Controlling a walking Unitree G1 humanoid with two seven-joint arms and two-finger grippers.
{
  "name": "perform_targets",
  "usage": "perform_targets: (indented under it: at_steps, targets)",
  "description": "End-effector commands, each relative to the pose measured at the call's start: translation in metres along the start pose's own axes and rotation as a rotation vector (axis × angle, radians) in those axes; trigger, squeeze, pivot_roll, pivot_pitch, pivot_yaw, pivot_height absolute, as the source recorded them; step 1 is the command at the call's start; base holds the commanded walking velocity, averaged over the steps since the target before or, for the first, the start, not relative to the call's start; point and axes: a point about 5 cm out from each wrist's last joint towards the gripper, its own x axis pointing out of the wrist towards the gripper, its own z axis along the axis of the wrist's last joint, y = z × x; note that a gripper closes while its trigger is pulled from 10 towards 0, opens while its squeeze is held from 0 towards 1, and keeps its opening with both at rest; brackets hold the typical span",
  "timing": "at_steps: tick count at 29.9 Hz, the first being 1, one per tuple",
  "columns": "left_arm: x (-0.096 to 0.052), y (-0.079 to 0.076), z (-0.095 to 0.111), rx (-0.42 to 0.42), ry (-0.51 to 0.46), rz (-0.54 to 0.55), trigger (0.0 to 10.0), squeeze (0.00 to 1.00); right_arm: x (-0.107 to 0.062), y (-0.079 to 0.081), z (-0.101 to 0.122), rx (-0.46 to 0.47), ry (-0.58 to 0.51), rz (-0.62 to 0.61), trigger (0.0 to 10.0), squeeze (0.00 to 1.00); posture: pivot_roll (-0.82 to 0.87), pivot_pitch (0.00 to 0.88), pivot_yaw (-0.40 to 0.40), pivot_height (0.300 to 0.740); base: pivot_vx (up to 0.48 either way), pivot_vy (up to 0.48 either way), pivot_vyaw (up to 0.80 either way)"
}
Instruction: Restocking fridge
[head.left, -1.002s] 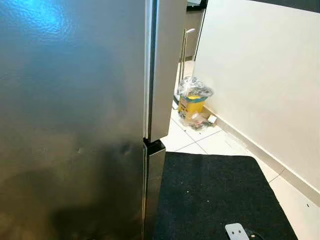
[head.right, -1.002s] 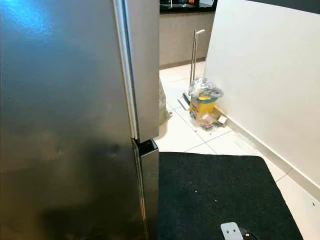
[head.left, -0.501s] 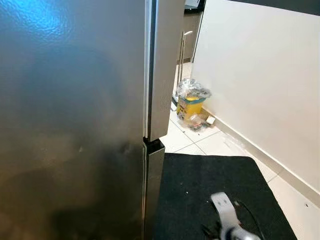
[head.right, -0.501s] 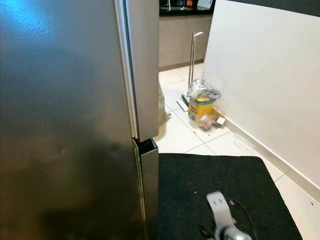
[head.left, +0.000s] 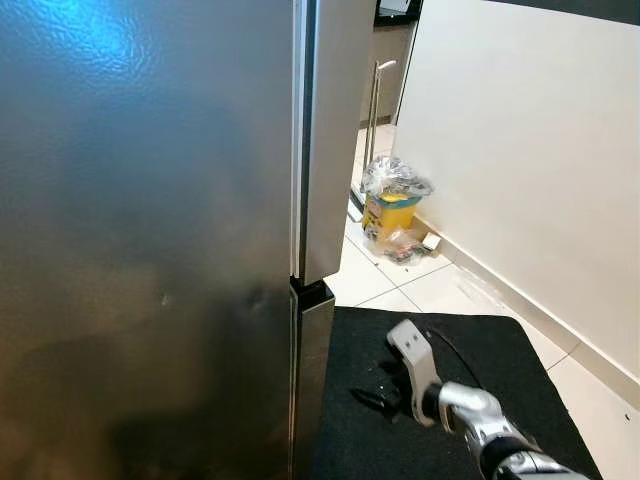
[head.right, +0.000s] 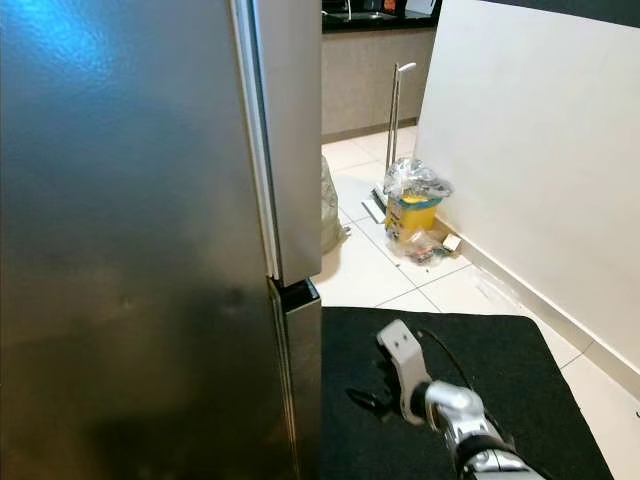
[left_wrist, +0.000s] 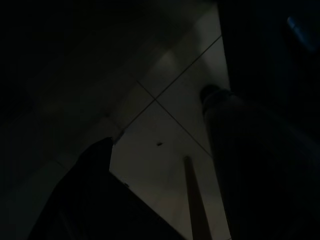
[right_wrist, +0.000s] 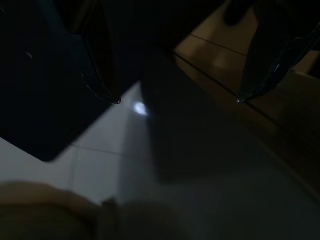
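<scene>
Left eye view: the fridge (head.left: 150, 240) is seen shut, its steel doors close in front. The right gripper (head.left: 378, 392) is raised low over the black mat (head.left: 470, 340), just beside the lower door's edge (head.left: 310, 380). No items for restocking are seen.

Right eye view: the seam between upper and lower doors (head.right: 292, 290) is noted; a bagged yellow box (head.right: 413, 210) sits by the wall, well apart.

Left wrist view: very dark; floor tiles are made out; the fingers' state cannot be told.

Right wrist view: the two black fingers (right_wrist: 100, 60) are seen spread apart.

Judgement: the door is probably to be opened first. The fingers should be hooked behind the door's edge and drawn outward squarely, so that slipping on the smooth steel is avoided.
</scene>
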Motion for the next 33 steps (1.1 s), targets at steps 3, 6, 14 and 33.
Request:
perform_targets:
  at_steps: [3,6,14,33]
  targets:
    - [-0.001,0.006,0.0,-0.003,0.001,0.019,10.0,0.0,0.005,0.008,0.009,-0.014,-0.009,0.139,10.0,0.0,-0.05,0.0,-0.002,0.74,0.0,0.0,0.0]
    - [-0.001,0.006,0.0,0.008,0.004,0.016,10.0,0.0,0.009,0.016,0.011,0.0,-0.002,0.231,10.0,0.0,-0.05,0.0,0.0,0.74,0.0,0.0,0.0]
    - [0.0,0.003,-0.001,0.021,0.018,0.013,10.0,0.0,0.017,0.037,0.006,-0.024,0.039,0.36,10.0,0.0,-0.06,0.0,-0.007,0.74,0.0,0.0,0.0]
    - [-0.002,-0.009,-0.012,0.016,0.001,-0.028,10.0,0.0,0.063,0.079,0.045,-0.048,-0.147,0.138,10.0,0.0,-0.06,0.06,-0.019,0.74,0.0,0.0,0.0]
